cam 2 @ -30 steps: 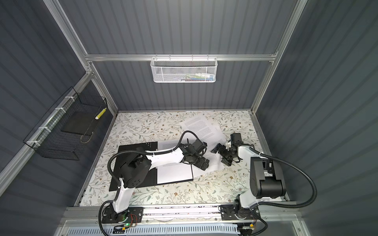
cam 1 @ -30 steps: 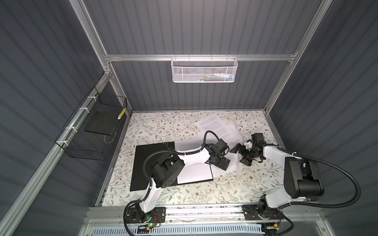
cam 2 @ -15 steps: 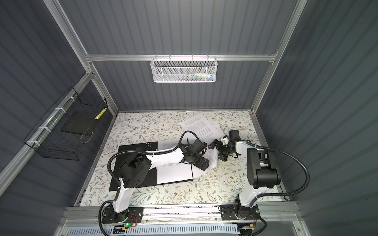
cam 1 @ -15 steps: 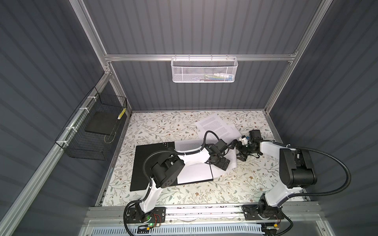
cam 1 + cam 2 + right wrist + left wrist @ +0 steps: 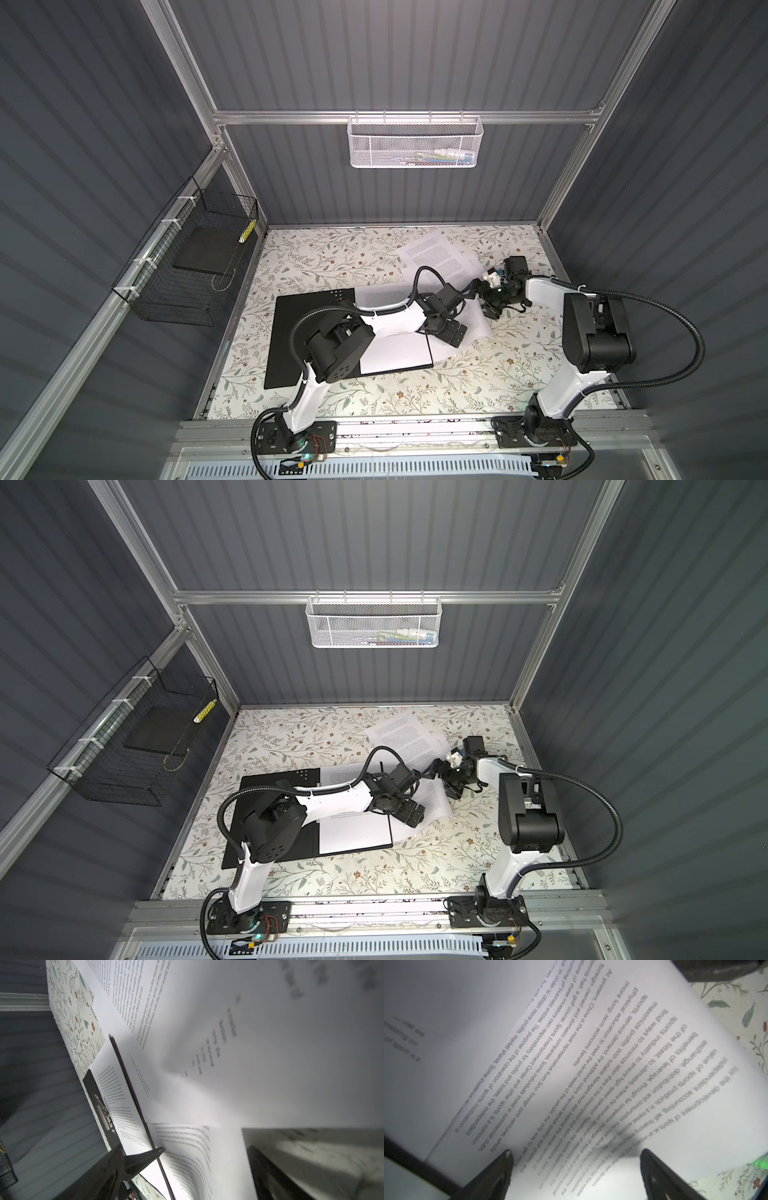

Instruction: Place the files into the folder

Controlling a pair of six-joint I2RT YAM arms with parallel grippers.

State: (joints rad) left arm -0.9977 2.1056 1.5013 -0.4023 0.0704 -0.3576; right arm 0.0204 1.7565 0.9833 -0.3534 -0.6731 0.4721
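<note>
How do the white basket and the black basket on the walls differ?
The white basket is fine mesh; the black basket is open wire grid. The white one hangs on the back rail, the black one on the left rail. The white one holds small coloured items; the black one, a dark slab and a yellow strip. Both hang above the table.

Twin arms in both top views: the left arm [image 5: 395, 326] and right arm [image 5: 544, 289] wear glossy white shells between blocky matt black joint housings, some dotted with small holes. A ribbed black cable [image 5: 700, 349] loops off each. Black base plates [image 5: 324, 434] sit along the frame's lower edge, with red wires and a green light [image 5: 306, 457] at the lower-left one. The left gripper [image 5: 575, 1153] has tapered black fingers [image 5: 492, 1174].
</note>
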